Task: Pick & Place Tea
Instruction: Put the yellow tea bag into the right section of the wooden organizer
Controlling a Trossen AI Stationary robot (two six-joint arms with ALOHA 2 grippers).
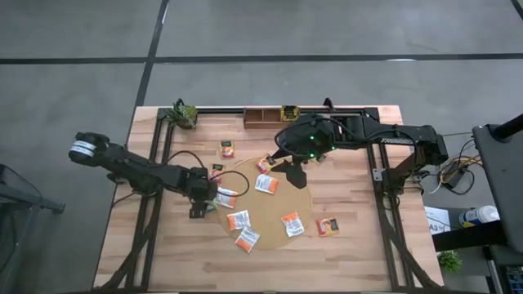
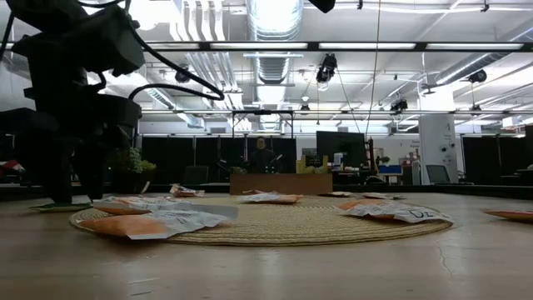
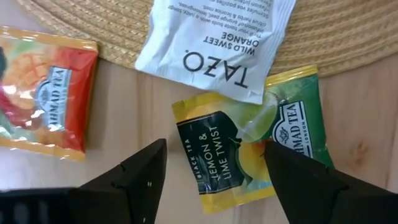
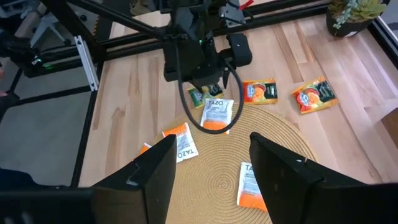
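Tea sachets lie scattered on and around a round woven mat (image 1: 266, 207). A green-and-yellow sachet (image 3: 242, 158) lies flat on the wood beside the mat's edge, one corner under a white sachet (image 3: 217, 43) that lies partly on the mat. An orange sachet (image 3: 43, 93) lies beside them. My left gripper (image 3: 214, 149) (image 1: 204, 194) points down, open, one fingertip just beside the green-and-yellow sachet and the other over it, low over the table. My right gripper (image 4: 211, 149) (image 1: 294, 170) hangs open, high above the mat's far side, holding nothing.
A brown wooden tray (image 1: 261, 116) stands at the far edge with one sachet (image 1: 288, 112) at its right end. A small plant (image 1: 184, 114) stands at the far left corner. More sachets (image 1: 239, 219) (image 1: 292, 223) lie on the mat, and one (image 1: 328, 226) lies right of it.
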